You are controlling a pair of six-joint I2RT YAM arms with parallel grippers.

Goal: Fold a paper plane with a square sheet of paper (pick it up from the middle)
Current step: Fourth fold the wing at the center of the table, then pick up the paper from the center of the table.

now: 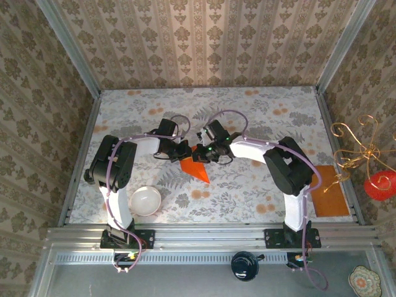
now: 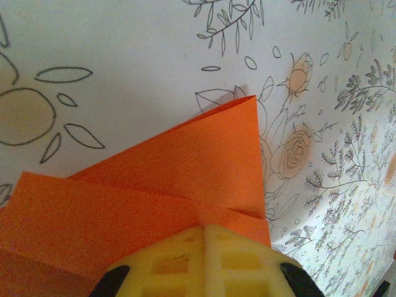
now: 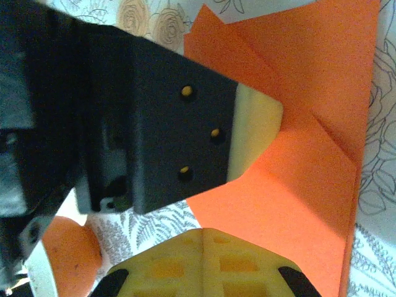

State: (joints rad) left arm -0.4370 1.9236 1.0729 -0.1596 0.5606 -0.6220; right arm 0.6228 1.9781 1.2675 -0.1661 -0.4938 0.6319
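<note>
Top external view, table (image 1: 260, 117) with flower-print cover.

- Sheet of paper (image 1: 197, 168), orange: one. It lies near the middle of the table, folded into a pointed shape whose tip faces the near edge. Its wide end sits under the two grippers.
- Left gripper (image 1: 185, 150): one. It reaches in from the left side to the far end of the paper. In the left wrist view, the left gripper (image 2: 204, 238) has its yellow fingers pressed together with no gap, and the paper (image 2: 185, 167) spreads out in front of them in two overlapping layers with a corner pointing away. Whether any paper is pinched between the fingers cannot be told.
- Right gripper (image 1: 201, 151): one. It reaches in from the right side and sits just beside the left one. In the right wrist view, the right gripper (image 3: 203, 241) is likewise closed tight. Beyond it a pale fingertip (image 3: 257, 130) of the left gripper rests on the paper (image 3: 297, 185), beside a diagonal crease.
- White bowl (image 1: 146, 200): one, near the near left corner and well apart from the paper.
- Brownish-orange rectangle (image 1: 329, 197): one, flat at the right edge, towards the near corner.
</note>
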